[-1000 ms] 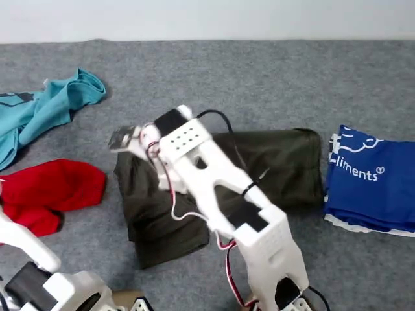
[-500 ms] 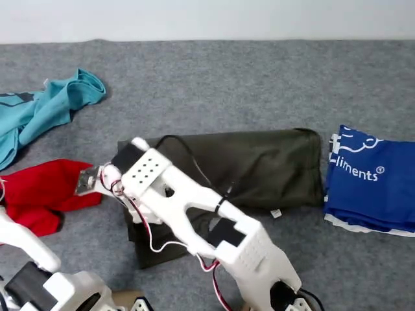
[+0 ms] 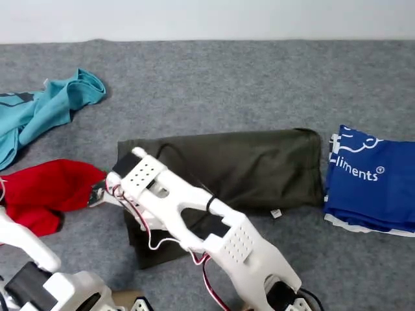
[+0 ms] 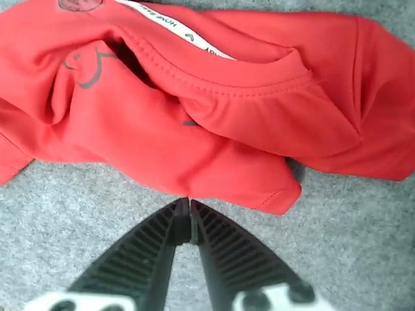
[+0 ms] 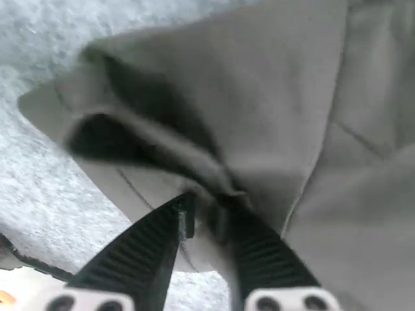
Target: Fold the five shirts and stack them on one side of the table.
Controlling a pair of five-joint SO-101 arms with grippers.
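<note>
- The step in hand, as I judge it, is the folding of the dark green shirt (image 3: pixel 259 165). It lies lengthwise in the middle of the grey table (image 3: pixel 227 78), between the crumpled red shirt (image 3: pixel 45 188) and the folded blue shirt (image 3: pixel 373 178) at the right side.
- The right gripper (image 5: pixel 204 210) is closing on a ridge of the green cloth at the shirt's left end. Its jaws are nearly together, with the fold between them, not yet pinched.
- To do this well, I think the pinched edge should travel in a low arc over the body of the shirt, toward the blue one. The cloth should be kept taut, and the jaws should release only when edge lies on edge.
- The pinch seems about to take more than one layer — so a slow lift is wise, or the lower layer may drag and wrinkle.
- The red shirt is just beside the gripper, and it should not be caught with the green cloth.
- The right arm stretches low from the near edge of the table, diagonally across the green shirt, with the wrist bent down to the cloth.
- The left gripper (image 4: pixel 189 210) is clenched on nothing. It hangs over bare table, just beside the hem of the red shirt.
- A teal shirt (image 3: pixel 45 107) lies unfolded at the far left, well apart.
</note>
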